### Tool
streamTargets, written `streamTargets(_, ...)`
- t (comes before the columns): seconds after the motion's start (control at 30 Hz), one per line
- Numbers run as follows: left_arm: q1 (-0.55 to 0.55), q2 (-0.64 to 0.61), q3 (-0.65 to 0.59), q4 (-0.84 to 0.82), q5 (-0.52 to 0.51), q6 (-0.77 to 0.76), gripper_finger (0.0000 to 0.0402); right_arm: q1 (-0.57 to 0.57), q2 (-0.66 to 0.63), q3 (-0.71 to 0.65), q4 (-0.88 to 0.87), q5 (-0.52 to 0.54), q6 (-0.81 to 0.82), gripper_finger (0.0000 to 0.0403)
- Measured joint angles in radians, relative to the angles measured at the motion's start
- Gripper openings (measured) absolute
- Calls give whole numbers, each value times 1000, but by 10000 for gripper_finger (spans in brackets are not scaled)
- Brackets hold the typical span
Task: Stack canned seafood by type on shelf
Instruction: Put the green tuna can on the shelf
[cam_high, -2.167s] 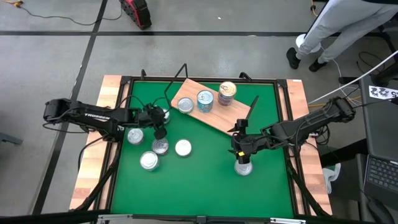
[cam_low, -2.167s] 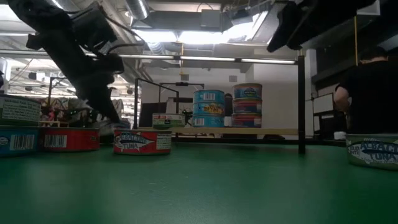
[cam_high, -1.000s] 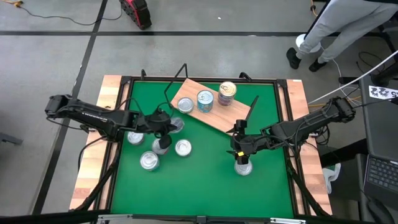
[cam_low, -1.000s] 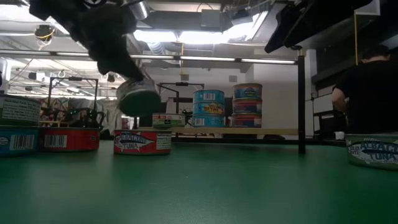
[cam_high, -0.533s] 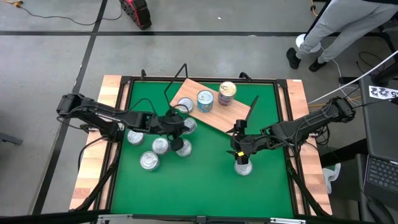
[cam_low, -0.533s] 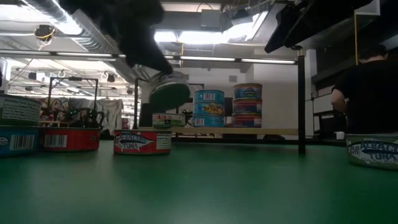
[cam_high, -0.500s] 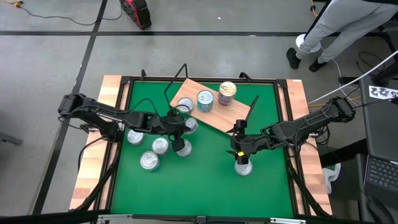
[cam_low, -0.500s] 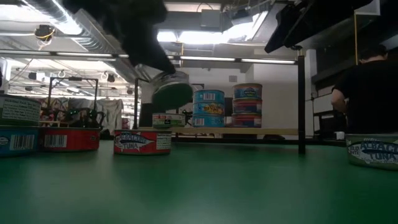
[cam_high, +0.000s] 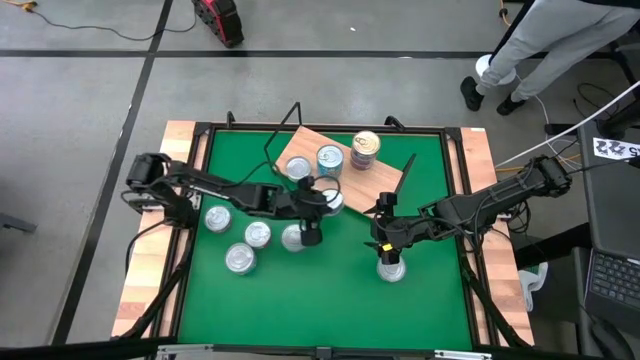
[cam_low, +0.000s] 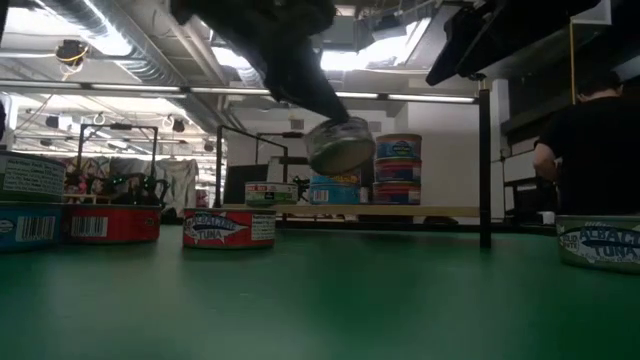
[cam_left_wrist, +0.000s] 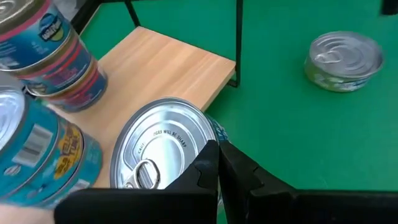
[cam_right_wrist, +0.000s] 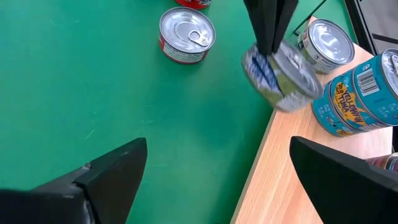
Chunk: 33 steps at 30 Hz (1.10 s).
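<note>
Left claw (cam_left_wrist: 217, 163) pinching tilted tin (cam_low: 341, 146), label blurred, shelf (cam_high: 345, 180) edge below

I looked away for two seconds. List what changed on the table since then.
The left gripper lifted a tin from the loose group at the mat's left and carried it, clamped by its rim, to the shelf edge, where it hangs in the air. The right gripper stayed open above the lone tin. The tins on the shelf did not move.

A grey concrete floor (cam_high: 90, 100) crossed by dark tape lines surrounds the green-topped desk (cam_high: 330, 290); a person (cam_high: 545, 40) stands nearby under bright ceiling lights (cam_low: 330, 60)
</note>
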Motion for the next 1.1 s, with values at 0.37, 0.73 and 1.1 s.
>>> streamTargets(0.37, 63, 132, 60, 96, 1, 119, 0, 0, 0, 0, 0, -19, -1, 392)
streamTargets(0.73, 138, 204, 68, 166, 51, 163, 0, 0, 0, 0, 0, -19, -2, 392)
streamTargets(1.1, 180, 205, 68, 172, 51, 214, 9, 0, 1, 0, 0, -54, -2, 392)
